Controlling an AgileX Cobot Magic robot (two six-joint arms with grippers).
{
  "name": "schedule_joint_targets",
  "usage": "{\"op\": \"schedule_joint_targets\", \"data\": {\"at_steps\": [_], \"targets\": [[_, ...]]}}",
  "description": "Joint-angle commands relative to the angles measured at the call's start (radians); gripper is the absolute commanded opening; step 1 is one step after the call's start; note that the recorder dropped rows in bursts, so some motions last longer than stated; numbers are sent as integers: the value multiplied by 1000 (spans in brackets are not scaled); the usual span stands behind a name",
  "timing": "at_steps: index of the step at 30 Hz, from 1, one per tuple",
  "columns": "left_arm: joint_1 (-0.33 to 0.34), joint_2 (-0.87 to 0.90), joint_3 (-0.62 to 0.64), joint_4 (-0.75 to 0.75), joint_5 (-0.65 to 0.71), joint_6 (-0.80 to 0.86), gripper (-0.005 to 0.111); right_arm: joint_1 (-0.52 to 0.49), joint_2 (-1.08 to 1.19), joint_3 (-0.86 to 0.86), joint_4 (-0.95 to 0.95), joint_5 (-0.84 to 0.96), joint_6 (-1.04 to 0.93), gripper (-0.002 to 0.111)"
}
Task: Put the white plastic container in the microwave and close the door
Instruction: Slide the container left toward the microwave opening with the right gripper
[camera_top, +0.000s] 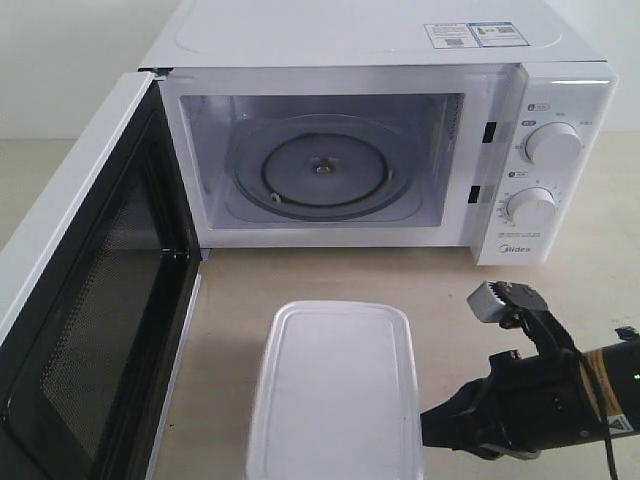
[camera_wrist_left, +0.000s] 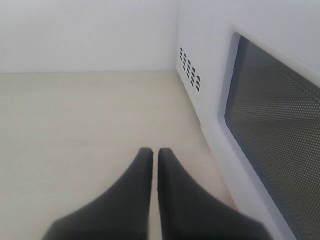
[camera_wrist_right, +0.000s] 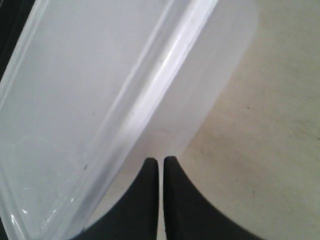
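Note:
The white plastic container (camera_top: 335, 390) lies lidded on the table in front of the microwave (camera_top: 360, 150), whose cavity shows the glass turntable (camera_top: 320, 168). The door (camera_top: 90, 300) stands wide open to the left, black inner frame facing the cavity. My right gripper (camera_top: 424, 424) is shut on nothing, low at the container's right side. In the right wrist view its tips (camera_wrist_right: 161, 161) sit at or just short of the container (camera_wrist_right: 100, 95) side wall; contact is unclear. My left gripper (camera_wrist_left: 155, 151) is shut and empty, above the table beside the door's outer mesh window (camera_wrist_left: 272, 135); the exterior view does not show it.
Two round knobs (camera_top: 552, 143) sit on the microwave's right panel. The right arm's black body (camera_top: 540, 400) lies along the table at the lower right. Side vents (camera_wrist_left: 190, 70) of the microwave show past the left gripper. A white wall stands behind.

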Motion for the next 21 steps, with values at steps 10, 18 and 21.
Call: {"op": "schedule_joint_targets", "data": {"at_steps": [10,18,21], "targets": [[2,-4,3,-8,-1,-9,4,5,-2,-1,13,-8,-52,0],[2,-4,3,-8,-1,-9,4,5,-33,-1,10,84,5,0],[2,-4,3,-8,-1,-9,4,5,-87,-1,-8,133,68,0]]}}
